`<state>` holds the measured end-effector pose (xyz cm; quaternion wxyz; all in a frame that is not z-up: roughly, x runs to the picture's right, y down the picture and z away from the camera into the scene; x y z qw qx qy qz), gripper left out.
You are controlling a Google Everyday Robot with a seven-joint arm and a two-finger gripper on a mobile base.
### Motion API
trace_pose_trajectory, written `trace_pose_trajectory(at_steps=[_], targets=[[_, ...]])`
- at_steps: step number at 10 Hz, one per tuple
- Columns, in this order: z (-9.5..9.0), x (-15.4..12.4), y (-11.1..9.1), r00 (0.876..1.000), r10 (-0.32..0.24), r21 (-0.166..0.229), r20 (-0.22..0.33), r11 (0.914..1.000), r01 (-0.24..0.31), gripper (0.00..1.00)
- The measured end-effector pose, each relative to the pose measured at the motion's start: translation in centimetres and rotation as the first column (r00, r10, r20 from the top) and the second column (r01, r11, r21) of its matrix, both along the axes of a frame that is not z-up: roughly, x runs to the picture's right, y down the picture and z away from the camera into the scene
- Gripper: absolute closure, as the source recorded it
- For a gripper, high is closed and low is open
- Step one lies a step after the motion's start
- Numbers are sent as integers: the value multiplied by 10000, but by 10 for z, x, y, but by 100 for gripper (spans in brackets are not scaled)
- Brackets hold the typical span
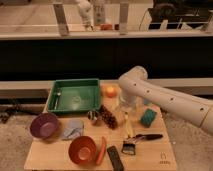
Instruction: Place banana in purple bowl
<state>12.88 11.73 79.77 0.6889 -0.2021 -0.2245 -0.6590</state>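
Wooden table (161,146) under a dark wall | gripper (125,107) spread wide, empty, just above banana (128,127) | banana flat beside green sponge (148,117), well apart from purple bowl (44,125) | likely light, soft, bruisable: pinch gently mid-length, across narrow width

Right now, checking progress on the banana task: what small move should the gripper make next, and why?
Probably lower the open gripper onto the small, pale yellow curved banana, which lies ungrasped just below it. The round purple plastic bowl sits well away, so grasping comes first.
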Motion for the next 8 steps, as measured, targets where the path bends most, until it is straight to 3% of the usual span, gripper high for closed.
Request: trace_pose_trajectory(at_steps=[1, 3, 5, 8], targets=[[4, 4, 4, 9999, 35, 46, 139, 10000, -36, 20], [36, 17, 26, 9992, -32, -189, 391, 9998, 40, 20], [49, 19, 32, 9994, -59, -207, 346, 9998, 66, 20], [60, 21, 35, 9999, -104, -131, -9, 9999, 104, 31]])
